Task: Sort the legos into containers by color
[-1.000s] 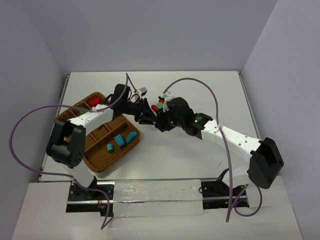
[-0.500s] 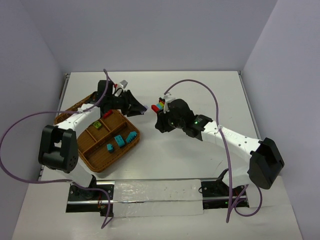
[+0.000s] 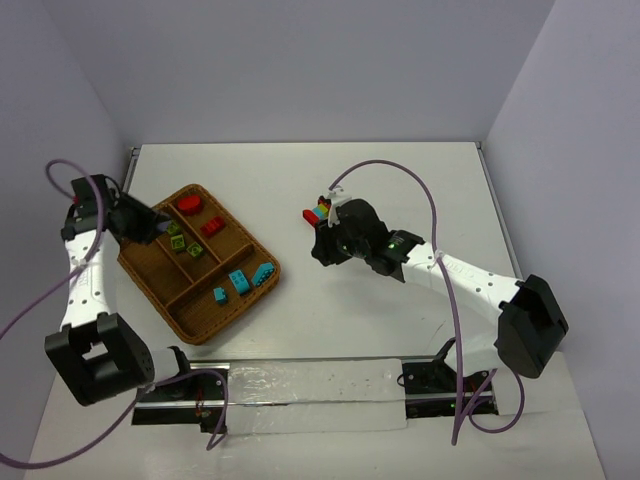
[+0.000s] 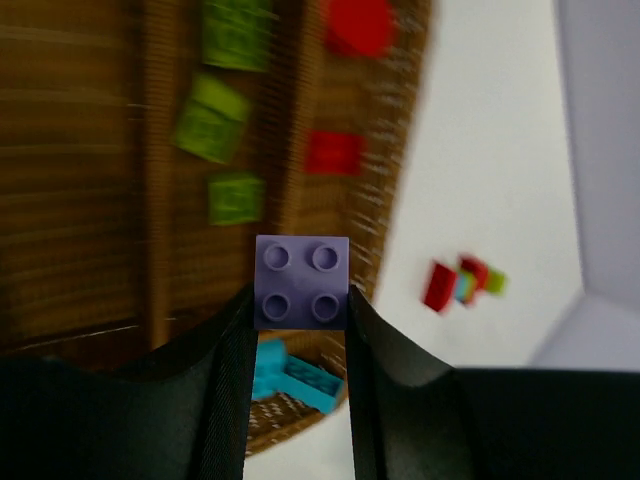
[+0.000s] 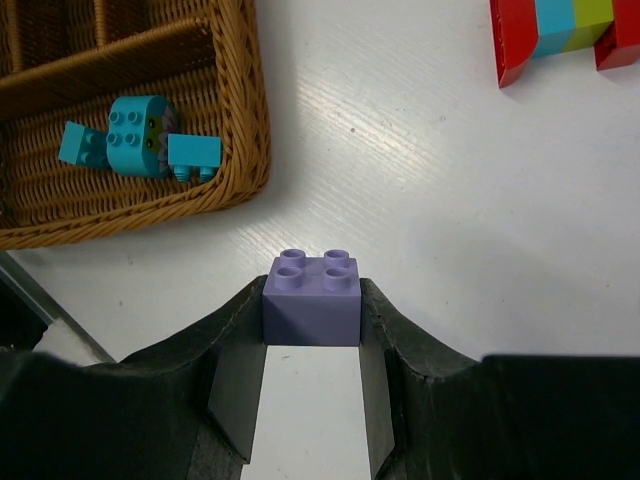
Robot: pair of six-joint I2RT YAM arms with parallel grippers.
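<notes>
A wicker tray (image 5: pixel 250 110) sits at the left of the table, with red bricks (image 4: pixel 335 152), green bricks (image 4: pixel 212 130) and teal bricks (image 5: pixel 138 135) in separate compartments. The left gripper (image 4: pixel 299 297) hovers over its left end, clamped on a purple brick (image 4: pixel 301 280). The right gripper (image 5: pixel 311 312), over the table beside the tray, pinches another purple brick (image 5: pixel 311 285). Purple probably needs an unused compartment, so lower well inside before letting go.

White table (image 3: pixel 400 180), pale lavender walls (image 3: pixel 300 60) on 3 sides, even light.
</notes>
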